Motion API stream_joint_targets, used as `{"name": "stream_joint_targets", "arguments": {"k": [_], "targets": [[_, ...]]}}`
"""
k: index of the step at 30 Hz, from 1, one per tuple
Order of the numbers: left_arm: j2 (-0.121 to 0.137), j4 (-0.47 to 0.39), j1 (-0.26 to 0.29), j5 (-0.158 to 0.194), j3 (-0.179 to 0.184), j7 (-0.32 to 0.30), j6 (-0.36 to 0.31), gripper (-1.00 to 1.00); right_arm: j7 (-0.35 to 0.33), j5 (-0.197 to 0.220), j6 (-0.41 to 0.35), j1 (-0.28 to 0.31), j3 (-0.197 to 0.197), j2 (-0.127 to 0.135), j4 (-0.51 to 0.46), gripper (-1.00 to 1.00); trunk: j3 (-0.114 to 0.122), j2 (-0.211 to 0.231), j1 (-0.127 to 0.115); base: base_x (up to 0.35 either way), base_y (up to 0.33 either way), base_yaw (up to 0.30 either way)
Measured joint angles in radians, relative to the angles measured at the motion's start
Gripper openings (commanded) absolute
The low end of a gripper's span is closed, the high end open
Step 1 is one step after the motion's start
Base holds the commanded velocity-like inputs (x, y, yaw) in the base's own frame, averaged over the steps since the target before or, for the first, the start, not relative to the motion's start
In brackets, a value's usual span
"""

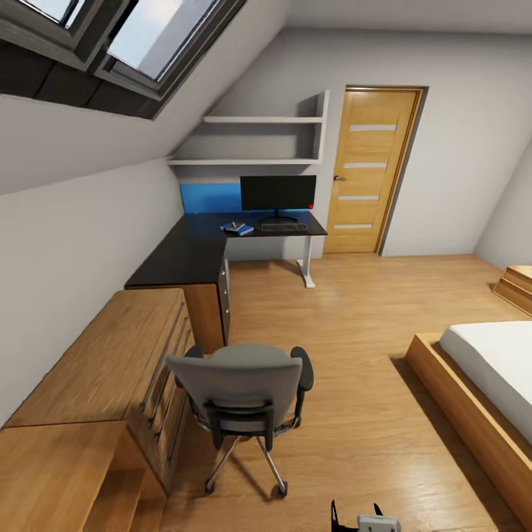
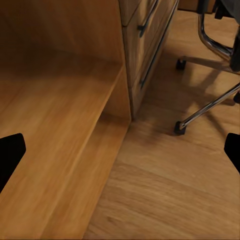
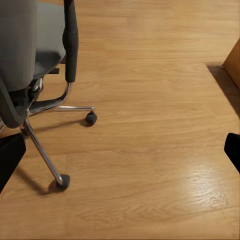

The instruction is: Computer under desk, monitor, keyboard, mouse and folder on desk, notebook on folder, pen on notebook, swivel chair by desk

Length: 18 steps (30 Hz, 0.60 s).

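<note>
both jaws gape; swivel chair [image 1: 240,399] backrest faces camera, seat toward desk [image 1: 193,247].

The swivel chair [image 1: 240,388] has matt grey cloth upholstery, black plastic armrests and shiny metal legs. The floor [image 1: 369,347] and low cabinets [image 1: 111,369] are smooth light wood; the desk [image 1: 192,247] top is matt black.

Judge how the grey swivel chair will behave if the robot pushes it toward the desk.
The swivel chair will probably roll easily: its metal star base rides on casters over smooth plank floor. A push high on the tall back may tip or spin it rather than move it straight. It looks too bulky to lift.
</note>
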State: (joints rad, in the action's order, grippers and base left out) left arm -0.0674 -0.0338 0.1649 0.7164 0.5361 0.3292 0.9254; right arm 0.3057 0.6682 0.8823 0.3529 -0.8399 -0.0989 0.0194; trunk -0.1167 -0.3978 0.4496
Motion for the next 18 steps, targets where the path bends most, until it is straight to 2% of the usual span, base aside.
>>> {"name": "stream_joint_targets", "arguments": {"k": [11,18], "targets": [[0.0,0.0,0.0,0.0,0.0,0.0,0.0,1.0,0.0,0.0,0.0,0.0,-0.001,0.0,0.0,1.0,0.0,0.0,0.0,-0.069,0.073,0.0],[0.0,0.0,0.0,-0.001,0.0,0.0,0.0,1.0,0.0,0.0,0.0,0.0,-0.001,0.0,0.0,1.0,0.0,0.0,0.0,-0.014,0.015,0.0]]}}
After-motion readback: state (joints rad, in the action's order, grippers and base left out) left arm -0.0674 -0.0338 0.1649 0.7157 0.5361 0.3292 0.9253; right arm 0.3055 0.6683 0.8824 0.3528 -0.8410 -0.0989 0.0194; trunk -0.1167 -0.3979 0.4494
